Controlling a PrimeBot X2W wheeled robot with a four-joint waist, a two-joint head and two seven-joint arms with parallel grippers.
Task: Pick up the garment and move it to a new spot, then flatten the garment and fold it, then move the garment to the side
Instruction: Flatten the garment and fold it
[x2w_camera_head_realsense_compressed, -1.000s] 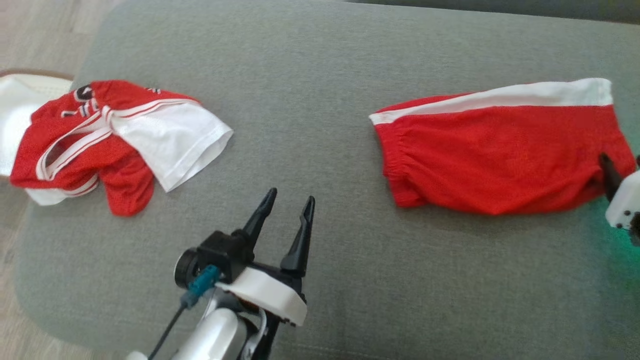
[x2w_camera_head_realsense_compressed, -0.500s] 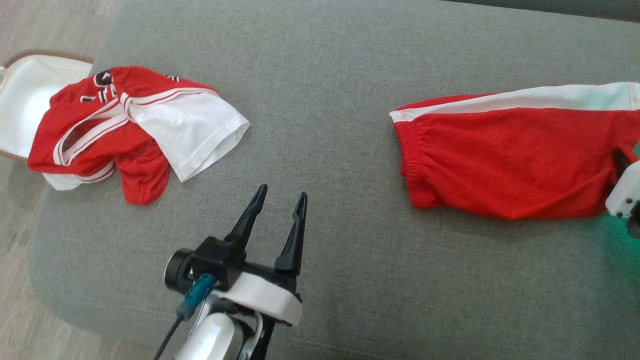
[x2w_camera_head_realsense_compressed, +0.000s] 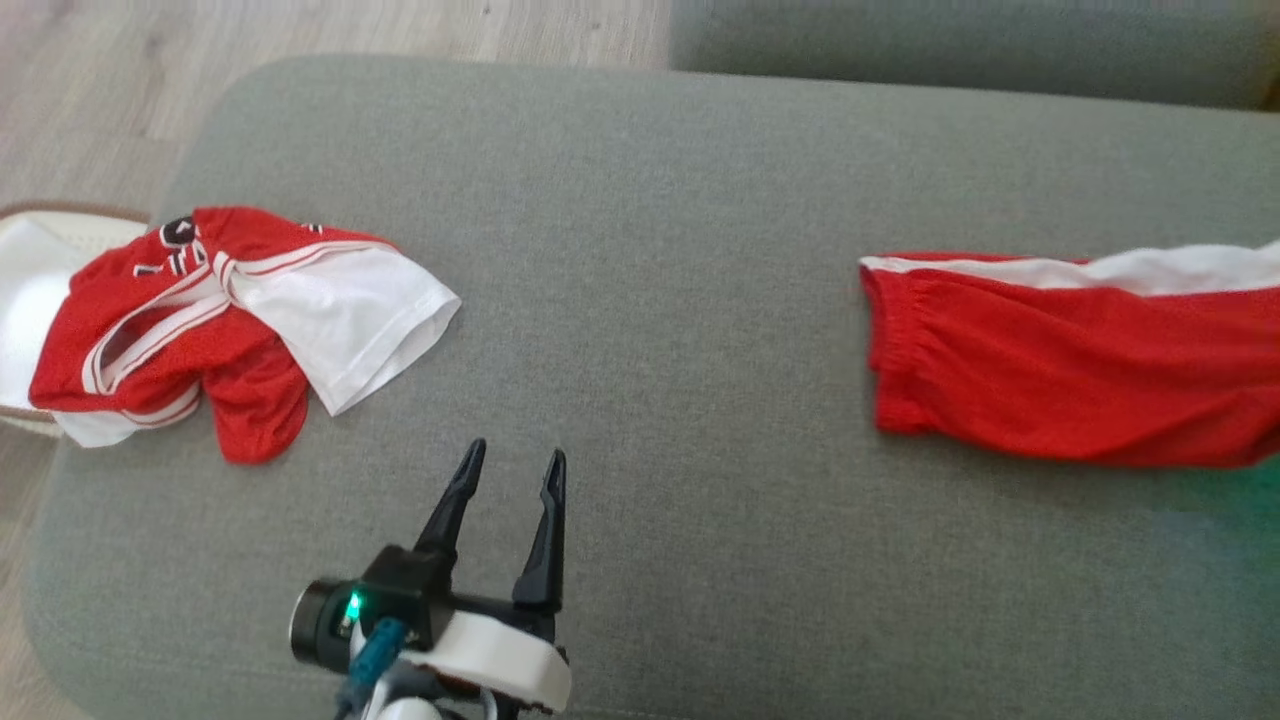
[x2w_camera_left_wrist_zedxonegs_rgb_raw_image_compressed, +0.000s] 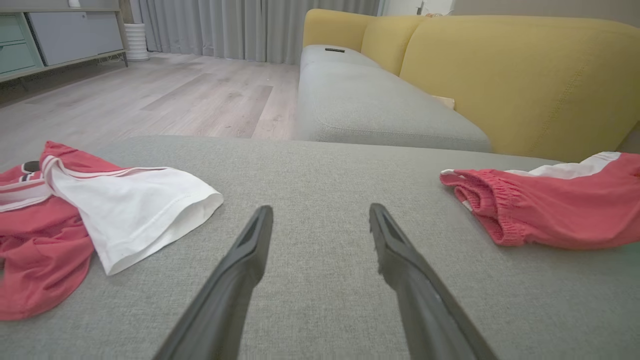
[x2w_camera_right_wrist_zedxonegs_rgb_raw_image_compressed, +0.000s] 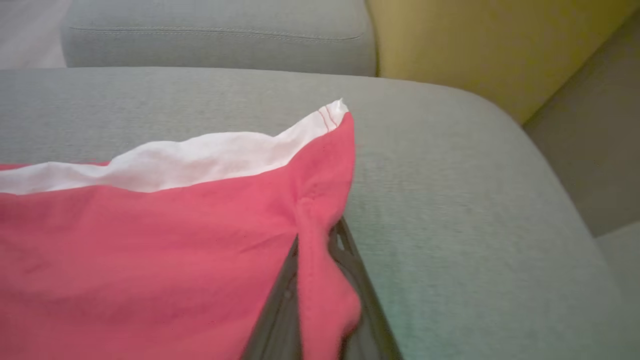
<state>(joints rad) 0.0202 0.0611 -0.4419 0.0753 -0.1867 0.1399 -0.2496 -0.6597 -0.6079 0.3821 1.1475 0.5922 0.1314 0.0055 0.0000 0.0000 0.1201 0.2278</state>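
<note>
Grey woven-fabric seat cushion (x2w_camera_head_realsense_compressed: 640, 200) forms the work surface, with a yellow sofa backrest (x2w_camera_left_wrist_zedxonegs_rgb_raw_image_compressed: 520, 75) behind it. Red mesh shorts with a white side stripe (x2w_camera_head_realsense_compressed: 1060, 380) lie folded lengthwise at the cushion's right end. The right gripper (x2w_camera_right_wrist_zedxonegs_rgb_raw_image_compressed: 320, 240) is clamped on the leg-hem corner; this low edge grip probably serves to drag the garment aside without unfolding it. The left gripper (x2w_camera_head_realsense_compressed: 515, 452) hovers mid-cushion, fingers apart, holding nothing. A crumpled red-and-white jersey (x2w_camera_head_realsense_compressed: 200, 320) lies well apart at the left end.
</note>
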